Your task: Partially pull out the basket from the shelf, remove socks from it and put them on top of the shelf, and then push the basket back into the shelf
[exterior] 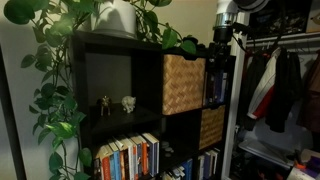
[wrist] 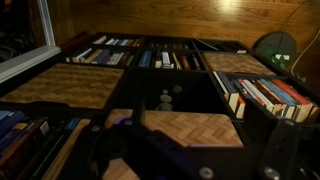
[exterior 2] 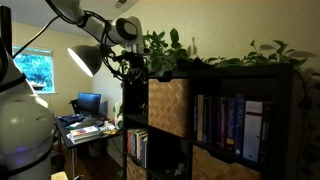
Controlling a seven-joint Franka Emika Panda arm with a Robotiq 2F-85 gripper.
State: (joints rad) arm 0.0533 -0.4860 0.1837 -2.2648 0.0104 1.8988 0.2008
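The tall dark shelf (exterior: pixel 150 48) (exterior 2: pixel 240 80) shows in both exterior views. The light tan woven basket (exterior: pixel 183 85) (exterior 2: pixel 168 107) sits in an upper compartment, and I cannot tell how far it stands out. A dark bundle that looks like the socks (exterior: pixel 190 45) lies on the shelf top, close to the plant leaves. My gripper (exterior: pixel 224 33) (exterior 2: pixel 133 68) hangs in front of the shelf, near the height of its top edge. In the wrist view the gripper (wrist: pixel 198 145) is open, its dark fingers wide apart with nothing between them, and a woven basket front (wrist: pixel 190 128) shows behind.
Trailing plants (exterior: pixel 55 80) (exterior 2: pixel 200 55) cover the shelf top. A darker woven basket (exterior: pixel 211 127) sits one compartment lower. Books (exterior: pixel 130 155) (exterior 2: pixel 230 120) fill other compartments, and two small figurines (exterior: pixel 115 103) stand in one. A closet with hanging clothes (exterior: pixel 280 85) is beside the shelf.
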